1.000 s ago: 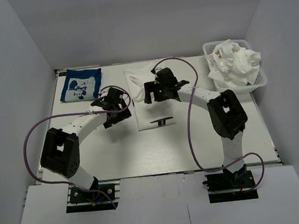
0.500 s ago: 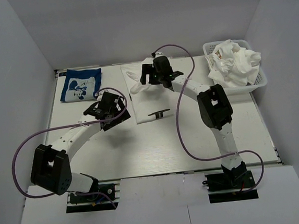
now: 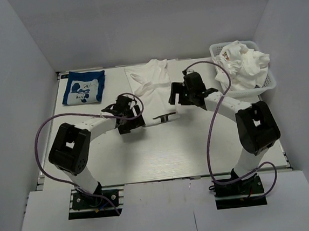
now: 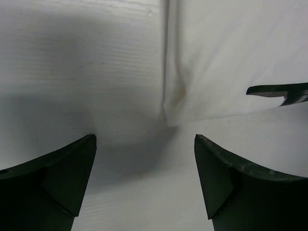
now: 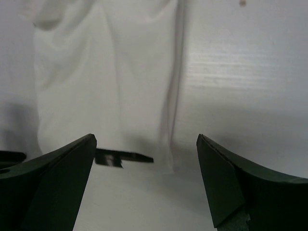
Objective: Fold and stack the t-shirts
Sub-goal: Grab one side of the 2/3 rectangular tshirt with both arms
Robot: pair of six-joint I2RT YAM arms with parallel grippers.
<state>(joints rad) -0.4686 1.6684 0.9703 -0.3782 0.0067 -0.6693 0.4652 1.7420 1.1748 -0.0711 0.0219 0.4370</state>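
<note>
- As the white shirt (image 3: 153, 91) lies lengthwise, far to near, its near corners look like the places to grip.
- Navy shirt (image 3: 84, 87): folded, well left of it.
- Left gripper (image 4: 144, 139), right gripper (image 5: 147, 138): wide open, empty, each facing one near corner.

**White Links, Black Joints, Purple Cables**

The left arm (image 3: 98, 124) and right arm (image 3: 225, 105) share white tubular links and blocky black joint housings. A purple cable (image 3: 37, 151) trails from each. The fingers (image 4: 62, 175) are dark wedges, and the base plates (image 3: 94, 199) are black.
</note>
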